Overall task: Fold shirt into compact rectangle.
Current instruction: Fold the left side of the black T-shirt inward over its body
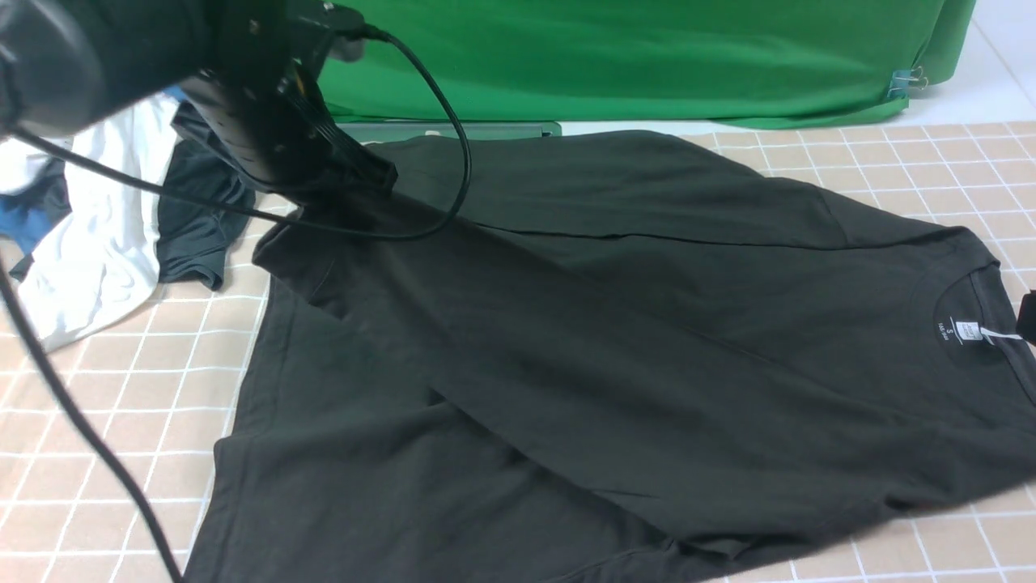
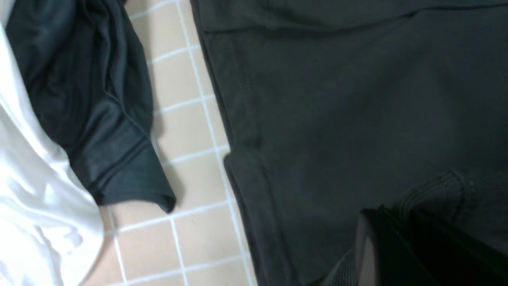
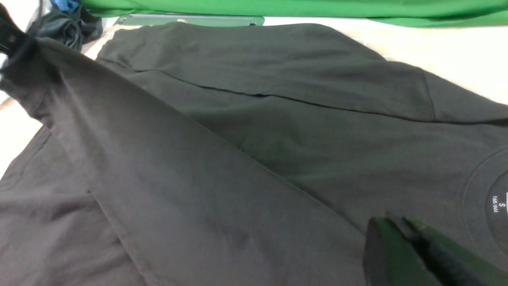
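The black shirt lies spread out on the tiled counter, starting just beside the pile of other clothes and reaching well away from it. One long side looks already folded in, because a straight edge runs across the top of the shirt. The left hand, close to the pile, is pinched shut on the shirt's ribbed edge and holds it up off the counter, so a long ridge of cloth stretches away from the pile. The right hand, at the end far from the pile by the neck hole, is closed, but I cannot tell if cloth is inside it. I think the job is less than half done. The lifted side is not yet laid flat, and the shirt is not yet folded end to end into a small rectangle.
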Tool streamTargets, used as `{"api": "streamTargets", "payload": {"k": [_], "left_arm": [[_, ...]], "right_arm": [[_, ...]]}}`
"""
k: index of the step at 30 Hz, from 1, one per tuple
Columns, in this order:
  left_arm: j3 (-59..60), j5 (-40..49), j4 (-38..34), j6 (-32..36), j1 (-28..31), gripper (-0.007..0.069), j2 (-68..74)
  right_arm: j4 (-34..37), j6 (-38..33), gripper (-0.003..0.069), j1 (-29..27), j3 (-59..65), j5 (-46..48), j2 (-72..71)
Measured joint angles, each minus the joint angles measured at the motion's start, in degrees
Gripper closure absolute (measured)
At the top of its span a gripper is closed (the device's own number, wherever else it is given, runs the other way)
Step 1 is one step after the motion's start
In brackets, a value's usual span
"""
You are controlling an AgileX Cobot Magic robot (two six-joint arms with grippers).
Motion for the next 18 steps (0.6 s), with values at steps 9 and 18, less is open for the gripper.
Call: {"api": "streamTargets", "payload": {"k": [9,18], "left_arm": [[-0.14,-6.04,2.65,-0.25,0.00,0.0533,3.01],[-2.80,-2.28,4.00,-10.57,2.19,0.0234,4.13]], "right_arm": [[0.12,0.00,0.0588,0.00,0.64,0.22,0.05],[0.35,0.00,0.0588,0.00,1.51,0.63,0.04]]}}
